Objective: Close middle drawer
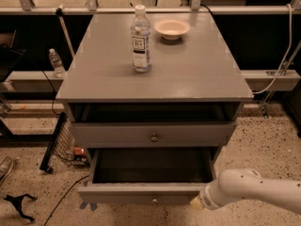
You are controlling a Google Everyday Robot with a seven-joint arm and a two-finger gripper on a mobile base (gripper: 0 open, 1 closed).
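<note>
Wide grey wooden middle drawer (141, 191) stood open; the white arm's gripper (195, 202), grip untellable, was pushing at its near-right corner. Next: keep pushing it away.

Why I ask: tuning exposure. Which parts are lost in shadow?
Camera view: inside the middle drawer and the gap under the tabletop it is dark; tabletop evenly lit; tool, at that drawer's front right corner, shows bright.

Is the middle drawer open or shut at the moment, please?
Open: the middle drawer sticks out, its dark inside showing; the claw sits at its front corner.
</note>
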